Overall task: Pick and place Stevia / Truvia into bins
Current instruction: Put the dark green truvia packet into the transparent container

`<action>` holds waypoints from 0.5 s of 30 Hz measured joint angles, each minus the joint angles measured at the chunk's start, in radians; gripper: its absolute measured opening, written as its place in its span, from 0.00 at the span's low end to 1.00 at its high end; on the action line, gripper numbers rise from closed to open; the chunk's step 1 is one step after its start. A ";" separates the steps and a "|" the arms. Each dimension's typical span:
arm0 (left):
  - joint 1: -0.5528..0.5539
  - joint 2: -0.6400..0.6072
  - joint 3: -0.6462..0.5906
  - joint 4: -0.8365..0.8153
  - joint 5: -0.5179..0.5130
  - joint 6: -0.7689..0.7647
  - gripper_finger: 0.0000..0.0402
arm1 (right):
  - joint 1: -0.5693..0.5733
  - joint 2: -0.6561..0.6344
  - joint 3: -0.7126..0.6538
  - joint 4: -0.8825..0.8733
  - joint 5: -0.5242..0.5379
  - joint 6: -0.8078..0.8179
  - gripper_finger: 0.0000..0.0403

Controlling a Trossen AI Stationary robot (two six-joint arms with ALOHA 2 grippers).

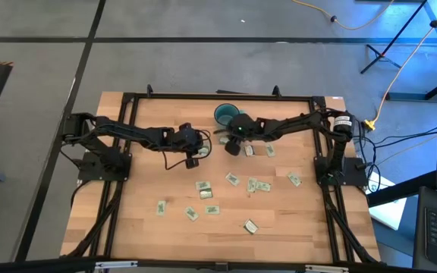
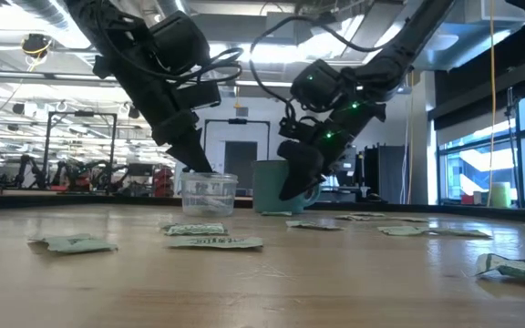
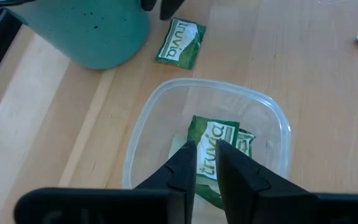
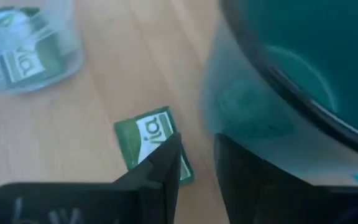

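Left wrist view: left gripper (image 3: 207, 163) hangs over the clear tub (image 3: 272, 115); jaws slightly parted, a Truvia packet (image 3: 213, 140) lying in the tub below them.
Right gripper (image 4: 194, 171): jaws open, straddling a packet on the table (image 4: 143, 138) beside the teal mug (image 4: 303, 68).
Step in hand: left release, right pick.
Loose packets (image 1: 253, 186): scattered mid-table (image 1: 135, 220).
Next move, judged: right jaws descend, close, carry to tub.

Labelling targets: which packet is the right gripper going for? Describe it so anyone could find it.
Start at the teal ceramic mug near the table's far edge. Between it and the clear square plastic tub one green-and-white Truvia paper packet lies flat, alone under the right gripper; the other loose packets lie scattered farther away.
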State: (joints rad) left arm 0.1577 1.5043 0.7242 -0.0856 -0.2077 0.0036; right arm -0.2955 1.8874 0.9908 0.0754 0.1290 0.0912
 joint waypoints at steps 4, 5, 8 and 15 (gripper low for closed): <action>0.000 0.000 0.000 0.000 0.000 0.001 0.13 | 0.008 0.000 0.010 -0.056 0.002 0.062 0.22; 0.000 0.000 0.000 0.000 0.000 0.003 0.13 | 0.013 0.000 0.010 -0.057 0.002 0.062 0.22; 0.000 0.000 0.000 0.000 0.000 0.016 0.14 | 0.028 0.000 0.011 -0.057 0.002 0.065 0.23; 0.000 -0.001 0.000 0.000 0.000 0.018 0.14 | 0.057 0.000 0.011 -0.058 0.002 0.086 0.22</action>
State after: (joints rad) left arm 0.1577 1.5036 0.7242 -0.0856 -0.2077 0.0218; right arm -0.2389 1.8874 1.0016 0.0170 0.1307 0.1771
